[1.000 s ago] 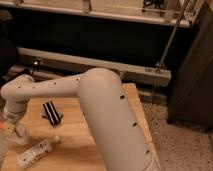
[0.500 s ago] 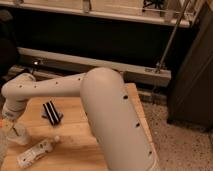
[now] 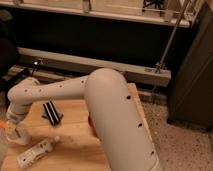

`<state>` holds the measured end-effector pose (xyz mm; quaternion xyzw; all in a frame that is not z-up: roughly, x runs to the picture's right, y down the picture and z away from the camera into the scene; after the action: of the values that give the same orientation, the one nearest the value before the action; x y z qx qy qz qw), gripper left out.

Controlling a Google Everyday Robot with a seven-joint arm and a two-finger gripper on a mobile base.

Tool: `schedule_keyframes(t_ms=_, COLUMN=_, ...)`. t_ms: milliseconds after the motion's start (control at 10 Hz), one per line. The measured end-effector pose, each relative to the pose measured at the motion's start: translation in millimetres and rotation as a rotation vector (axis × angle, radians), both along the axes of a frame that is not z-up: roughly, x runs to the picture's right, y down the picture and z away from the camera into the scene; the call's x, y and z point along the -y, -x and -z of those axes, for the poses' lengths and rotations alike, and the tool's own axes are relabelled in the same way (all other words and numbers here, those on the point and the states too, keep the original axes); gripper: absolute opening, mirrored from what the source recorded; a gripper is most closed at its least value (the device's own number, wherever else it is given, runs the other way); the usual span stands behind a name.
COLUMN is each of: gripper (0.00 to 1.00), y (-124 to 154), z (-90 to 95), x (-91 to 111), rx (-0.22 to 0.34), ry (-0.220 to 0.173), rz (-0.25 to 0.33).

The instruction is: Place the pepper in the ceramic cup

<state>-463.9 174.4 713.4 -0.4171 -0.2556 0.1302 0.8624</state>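
the tool (image 3: 11, 126) hangs low at the counter's (image 3: 75, 145) left edge right above the ceramic cup (image 3: 19, 135), seemingly to drop the pepper (image 3: 3, 123), though i cannot tell its grip.

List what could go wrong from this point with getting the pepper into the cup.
1. The gripper hangs right over the ceramic cup at the table's left edge; a nudge might tip it off.
2. Only a sliver of the pepper shows, so a miss may go unnoticed.
3. The white bottle lies close by.
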Motion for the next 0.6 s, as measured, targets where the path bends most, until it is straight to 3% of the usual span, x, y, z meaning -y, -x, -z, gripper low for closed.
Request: schedule_keyframes(t_ms=600, gripper=0.05, y=5.1, z=3.2, x=5.0, rx=0.039, ry=-0.042, rz=-0.025)
